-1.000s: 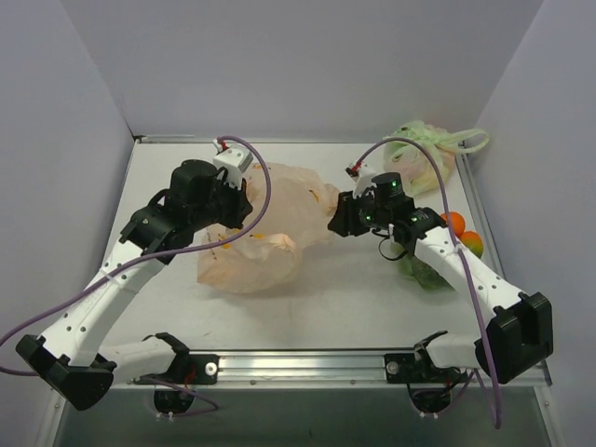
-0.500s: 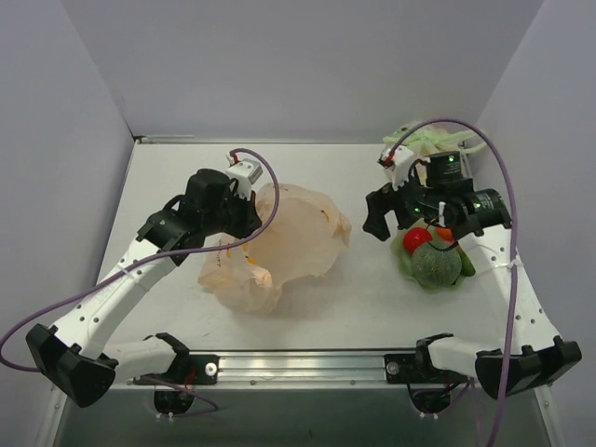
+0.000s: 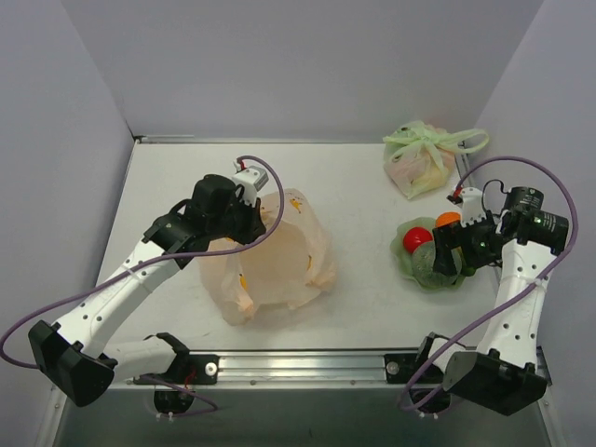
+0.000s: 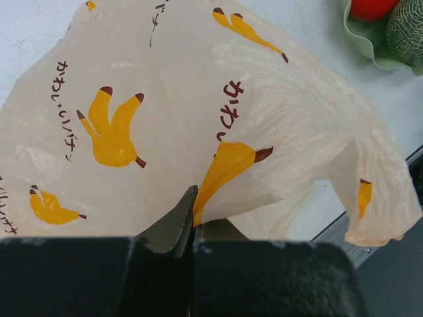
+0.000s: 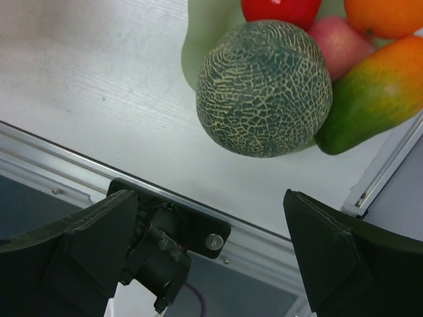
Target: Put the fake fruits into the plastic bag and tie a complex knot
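Observation:
The plastic bag (image 3: pixel 279 265), peach film printed with yellow bananas, lies crumpled at the table's centre-left. My left gripper (image 3: pixel 253 222) is shut on its upper edge; in the left wrist view the closed fingertips (image 4: pixel 187 214) pinch the film of the bag (image 4: pixel 198 112). The fake fruits (image 3: pixel 424 253) sit in a pile at the right on a light green sheet. My right gripper (image 3: pixel 445 259) hovers open over them. The right wrist view shows the netted green melon (image 5: pixel 264 86), a red piece (image 5: pixel 281 8), an orange one (image 5: pixel 386 14) and a green-orange mango (image 5: pixel 370 99) beyond the wide-apart gripper (image 5: pixel 211 244). The knot is out of view.
A pale green bag (image 3: pixel 421 160) with tied green handles stands at the back right. The table's metal front rail (image 5: pixel 66 165) and an arm base lie just below the right gripper. White walls enclose the table on three sides.
My right gripper let go of the peach bag, opened wide and swung right to hover over the fruit pile. The bag sagged toward the front, still held by the left gripper.

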`<state>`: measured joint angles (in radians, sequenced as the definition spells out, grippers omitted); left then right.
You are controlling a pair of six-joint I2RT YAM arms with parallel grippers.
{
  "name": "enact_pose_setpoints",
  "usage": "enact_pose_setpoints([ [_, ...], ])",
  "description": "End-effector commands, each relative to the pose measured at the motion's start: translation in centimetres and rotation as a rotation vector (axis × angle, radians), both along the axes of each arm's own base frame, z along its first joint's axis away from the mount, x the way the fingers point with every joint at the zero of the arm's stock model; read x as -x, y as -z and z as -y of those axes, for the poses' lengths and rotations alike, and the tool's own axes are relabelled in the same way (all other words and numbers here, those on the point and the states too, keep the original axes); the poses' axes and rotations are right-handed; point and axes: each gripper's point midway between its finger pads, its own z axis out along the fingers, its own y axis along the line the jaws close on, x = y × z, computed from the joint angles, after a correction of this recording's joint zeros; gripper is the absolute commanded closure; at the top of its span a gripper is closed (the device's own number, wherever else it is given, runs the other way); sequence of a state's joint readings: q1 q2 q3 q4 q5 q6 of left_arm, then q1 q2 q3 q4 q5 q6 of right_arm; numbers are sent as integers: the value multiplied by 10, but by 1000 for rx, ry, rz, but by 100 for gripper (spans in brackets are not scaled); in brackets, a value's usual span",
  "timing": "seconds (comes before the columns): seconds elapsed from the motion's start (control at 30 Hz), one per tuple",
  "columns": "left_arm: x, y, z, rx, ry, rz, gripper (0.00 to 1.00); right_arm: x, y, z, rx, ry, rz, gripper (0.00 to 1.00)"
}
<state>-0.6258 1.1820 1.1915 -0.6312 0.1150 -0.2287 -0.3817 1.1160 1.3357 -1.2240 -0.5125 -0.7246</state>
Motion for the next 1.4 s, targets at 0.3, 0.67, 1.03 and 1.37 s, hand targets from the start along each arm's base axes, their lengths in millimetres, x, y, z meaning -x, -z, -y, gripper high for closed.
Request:
enact_pose_setpoints([
  [0.3,7,-18,15,80,38,25,100,-21,6,31,-78,223,-119,0],
  [0.67,6,-18,19,88,36,9,100,-122,12,93,-5,423,-30,0],
  [1.03,1,-15,18,83,23,-3,100,-171,71,92,3,401,-119,3],
  [1.37,-7,-9,13,85,-25,-32,100,-167,118,81,-32,418,-213,7],
])
